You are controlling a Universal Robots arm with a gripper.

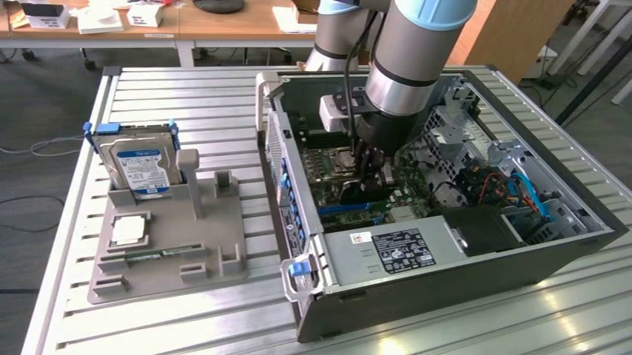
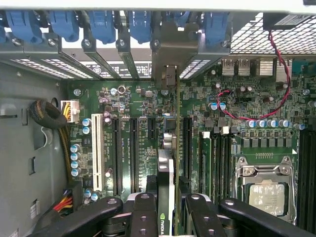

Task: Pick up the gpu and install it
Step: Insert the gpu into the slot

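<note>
My gripper (image 2: 170, 219) is shut on the gpu (image 2: 170, 163), which I see edge-on, upright between the two black fingers (image 2: 143, 217). The card's metal bracket (image 2: 170, 54) points toward the rear slot openings of the case. The card hangs just above the black expansion slots (image 2: 133, 153) of the green motherboard (image 2: 232, 98). In the exterior view the gripper (image 1: 374, 168) reaches down inside the open computer case (image 1: 445, 296), low over the board.
A row of blue slot latches (image 2: 98, 22) lines the case's rear wall. The CPU socket (image 2: 266, 192) lies beside the slots. Outside the case, a grey holder (image 1: 168, 251) carries a hard drive (image 1: 143, 166), a chip (image 1: 129, 231) and a memory stick (image 1: 148, 257). The power supply (image 1: 390, 251) fills the near corner.
</note>
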